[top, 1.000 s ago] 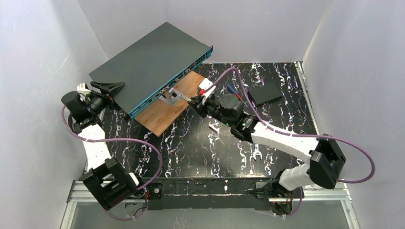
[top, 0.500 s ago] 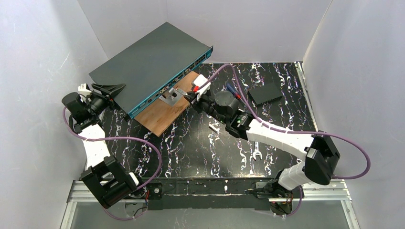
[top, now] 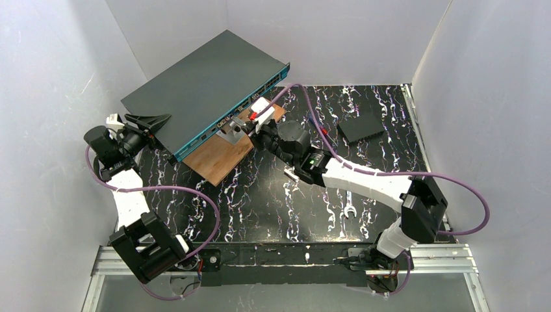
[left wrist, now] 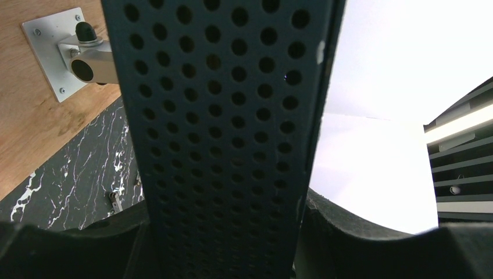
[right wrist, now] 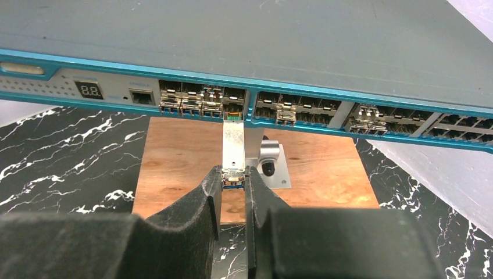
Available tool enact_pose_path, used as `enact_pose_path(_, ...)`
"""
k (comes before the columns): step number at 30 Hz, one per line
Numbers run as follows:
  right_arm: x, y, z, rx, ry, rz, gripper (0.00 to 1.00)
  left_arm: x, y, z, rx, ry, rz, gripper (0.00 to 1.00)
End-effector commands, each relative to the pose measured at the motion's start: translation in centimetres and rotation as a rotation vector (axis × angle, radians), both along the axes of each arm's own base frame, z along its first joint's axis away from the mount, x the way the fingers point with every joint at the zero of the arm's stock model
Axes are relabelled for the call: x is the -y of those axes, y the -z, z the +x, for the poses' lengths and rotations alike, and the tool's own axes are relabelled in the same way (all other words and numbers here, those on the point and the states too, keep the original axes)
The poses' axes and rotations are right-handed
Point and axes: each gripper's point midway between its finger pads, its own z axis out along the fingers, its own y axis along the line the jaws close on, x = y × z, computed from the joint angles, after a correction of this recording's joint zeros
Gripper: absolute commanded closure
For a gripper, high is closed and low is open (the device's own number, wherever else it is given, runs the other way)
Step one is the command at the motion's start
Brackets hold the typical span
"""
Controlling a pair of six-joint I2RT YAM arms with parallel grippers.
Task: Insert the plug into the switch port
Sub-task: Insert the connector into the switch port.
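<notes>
Right pincer [right wrist: 232, 174], closed on the SFP plug [right wrist: 234, 145], should push straight into the port [right wrist: 234, 111] (tip at its mouth); left pincer [top: 148, 121], clamped on the switch [right wrist: 290, 46], braces.

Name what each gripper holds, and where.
Right gripper pinches the silver metal plug by its rear end; left gripper clamps the dark grey switch by its perforated side.

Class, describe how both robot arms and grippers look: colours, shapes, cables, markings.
Left arm and right arm: white links, chunky black joints, looping purple cable each. Right arm has a small green light. Left gripper and right gripper: thick matte-black fingers.
</notes>
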Motion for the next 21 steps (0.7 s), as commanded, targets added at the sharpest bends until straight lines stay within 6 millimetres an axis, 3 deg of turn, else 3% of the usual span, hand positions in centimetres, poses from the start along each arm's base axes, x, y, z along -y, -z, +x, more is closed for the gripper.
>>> enact_pose_path(1, -0.1, -3.0, 1.0, 0.015, 0.064, 0.075, 0.99, 1.3, 2.4, -0.6, -0.055, 0.069, -0.012, 1.0)
enact_pose_path(21, -1.3, -2.9, 0.4, -0.004, 0.089, 0.101, 0.99, 1.2, 2.4, -0.7, -0.05, 0.07, -0.008, 1.0)
